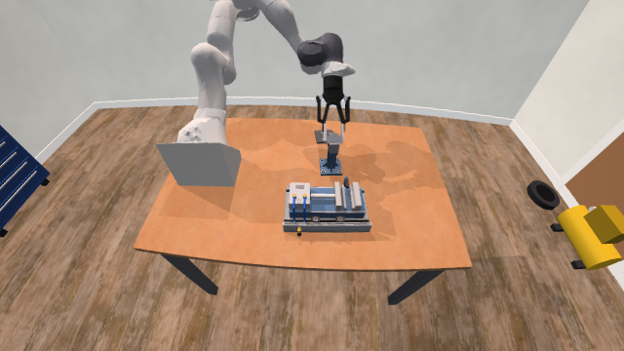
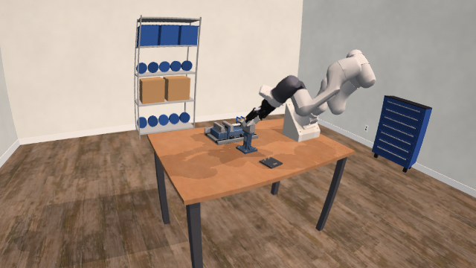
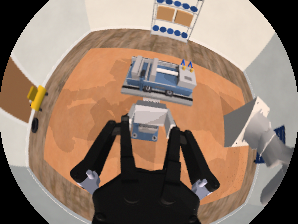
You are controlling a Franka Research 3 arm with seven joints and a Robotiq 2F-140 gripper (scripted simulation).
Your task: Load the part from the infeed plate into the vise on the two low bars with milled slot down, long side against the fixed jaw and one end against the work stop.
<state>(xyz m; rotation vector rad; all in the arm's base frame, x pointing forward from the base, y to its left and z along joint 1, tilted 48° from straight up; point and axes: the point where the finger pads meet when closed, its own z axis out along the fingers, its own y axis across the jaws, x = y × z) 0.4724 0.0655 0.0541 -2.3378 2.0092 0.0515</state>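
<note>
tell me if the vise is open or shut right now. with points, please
Open: in the top view the vise (image 1: 328, 214) (image 2: 227, 133) (image 3: 159, 82) shows a gap between its two jaws.

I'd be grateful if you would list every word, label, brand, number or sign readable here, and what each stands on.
No text can be read anywhere.
The pale marks on the dark plate are too small to tell whether they are writing.
</note>
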